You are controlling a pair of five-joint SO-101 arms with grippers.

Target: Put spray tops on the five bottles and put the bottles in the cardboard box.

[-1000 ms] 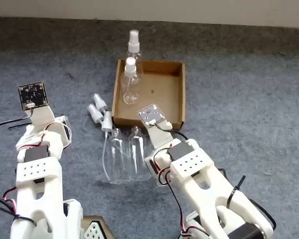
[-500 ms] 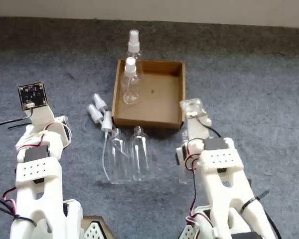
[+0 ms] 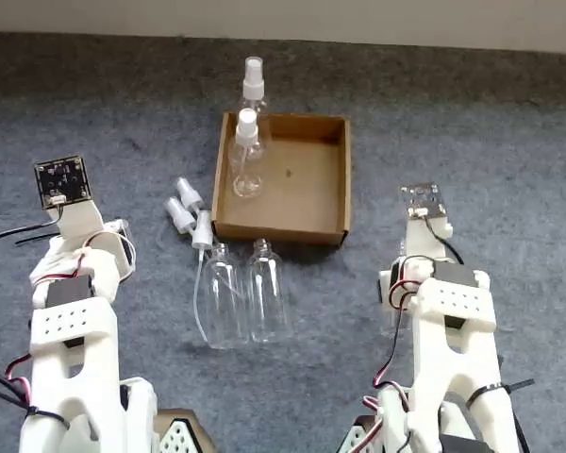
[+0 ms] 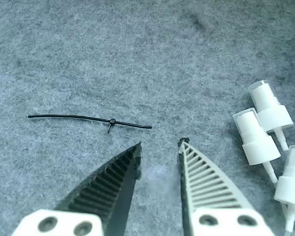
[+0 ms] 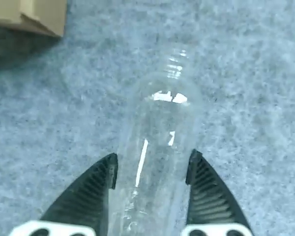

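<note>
The cardboard box lies open at the table's middle, and one capped bottle stands in its left side. Another capped bottle stands in the box's back left corner. Three loose spray tops lie left of the box. Two uncapped clear bottles lie side by side in front of it. My right gripper is opening around a third uncapped bottle, low over the carpet, right of the box's front corner. My left gripper hangs open over bare carpet, left of the spray tops.
A black cable tie lies on the grey carpet just beyond my left gripper's tips. The right arm stands front right and the left arm front left. Bare carpet stretches right of the box.
My right arm has swung to the right, away from the two lying bottles and the box front, with a clear bottle in its gripper. The left arm has stayed still.
</note>
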